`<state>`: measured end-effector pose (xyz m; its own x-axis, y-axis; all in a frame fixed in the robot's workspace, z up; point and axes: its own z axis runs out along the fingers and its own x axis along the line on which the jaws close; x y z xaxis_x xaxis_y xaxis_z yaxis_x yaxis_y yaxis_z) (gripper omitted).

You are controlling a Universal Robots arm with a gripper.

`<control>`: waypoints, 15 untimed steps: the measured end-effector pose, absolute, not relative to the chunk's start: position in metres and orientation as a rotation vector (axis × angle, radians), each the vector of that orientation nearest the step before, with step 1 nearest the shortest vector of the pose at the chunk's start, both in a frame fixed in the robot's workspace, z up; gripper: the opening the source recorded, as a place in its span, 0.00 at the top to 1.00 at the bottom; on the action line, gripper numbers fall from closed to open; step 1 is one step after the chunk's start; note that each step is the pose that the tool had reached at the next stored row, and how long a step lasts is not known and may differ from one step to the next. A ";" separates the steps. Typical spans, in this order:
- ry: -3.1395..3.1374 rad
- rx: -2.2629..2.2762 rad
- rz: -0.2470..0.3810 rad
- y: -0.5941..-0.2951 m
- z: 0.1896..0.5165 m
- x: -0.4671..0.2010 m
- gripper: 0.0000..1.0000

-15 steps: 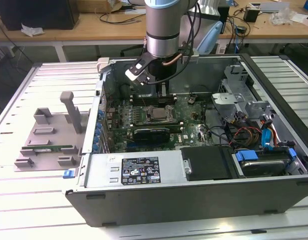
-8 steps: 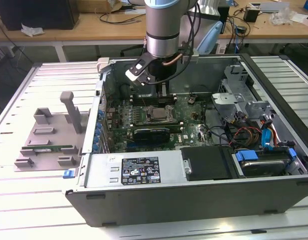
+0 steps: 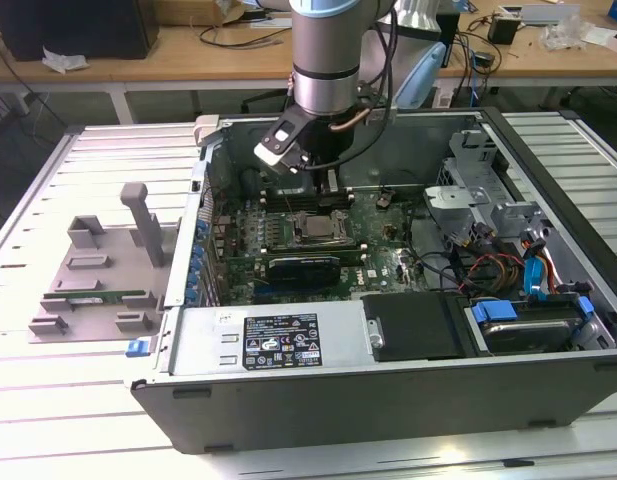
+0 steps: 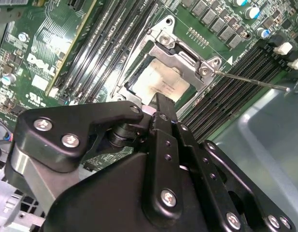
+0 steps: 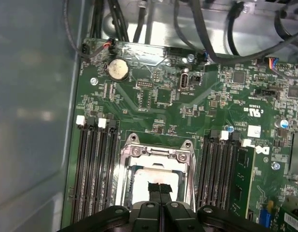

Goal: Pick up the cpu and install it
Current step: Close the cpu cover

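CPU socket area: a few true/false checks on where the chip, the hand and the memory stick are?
1. The cpu lies in the socket on the board. True.
2. A green memory stick lies on the grey tray at the exterior view's left. True.
3. The hand hangs over that tray, outside the case. False: it is inside the case, right above the cpu.
4. The memory slots sit on one side of the socket only. False: they flank it on both sides.
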<state>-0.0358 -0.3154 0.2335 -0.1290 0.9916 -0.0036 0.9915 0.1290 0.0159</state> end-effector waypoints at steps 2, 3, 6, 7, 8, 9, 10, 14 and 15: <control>2.369 2.043 0.015 -0.315 0.234 -0.036 0.89; 2.380 2.031 0.015 -0.315 0.234 -0.036 0.89; 2.444 1.953 0.016 -0.315 0.234 -0.036 0.89; 2.459 1.935 0.016 -0.315 0.234 -0.036 0.89; 2.473 1.917 0.016 -0.315 0.234 -0.036 0.89; 2.491 1.894 0.016 -0.315 0.234 -0.036 0.89; 2.509 1.869 0.016 -0.315 0.234 -0.036 0.89; 2.566 1.792 0.017 -0.315 0.234 -0.036 0.89; 2.597 1.746 0.017 -0.315 0.233 -0.036 0.89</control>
